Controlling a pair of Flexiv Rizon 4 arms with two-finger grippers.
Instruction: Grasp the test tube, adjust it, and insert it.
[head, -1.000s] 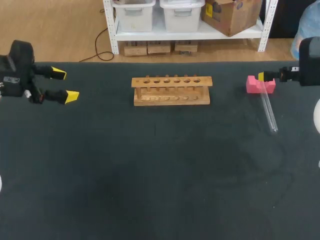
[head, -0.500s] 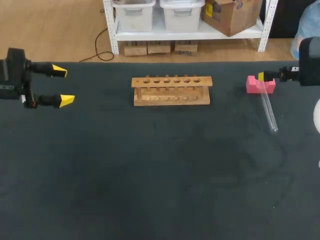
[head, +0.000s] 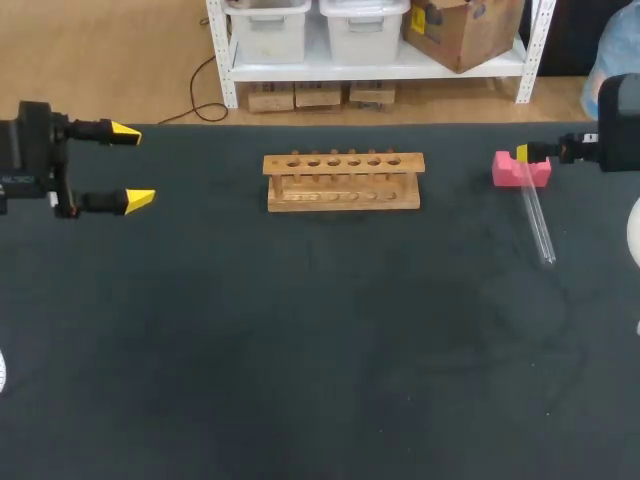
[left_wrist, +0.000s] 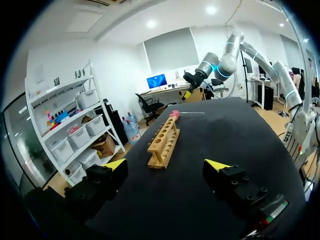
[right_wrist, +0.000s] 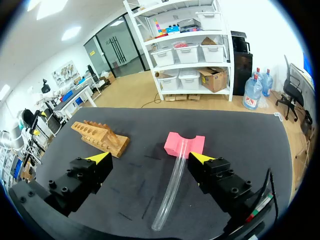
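Clear test tube (head: 537, 222) lying, far end seemingly in notch of pink block (head: 520, 169); wooden rack (head: 343, 181) well apart.

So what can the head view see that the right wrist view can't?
Only the head view plainly shows the left gripper, fingers open. Only the right wrist view shows both yellow tips of the right gripper, open, touching nothing. Both show the wooden test tube rack, the pink block, and the glass test tube lying with one end on that block.

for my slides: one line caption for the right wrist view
Open right gripper facing a clear test tube with its far end on a pink block, wooden rack off to one side.
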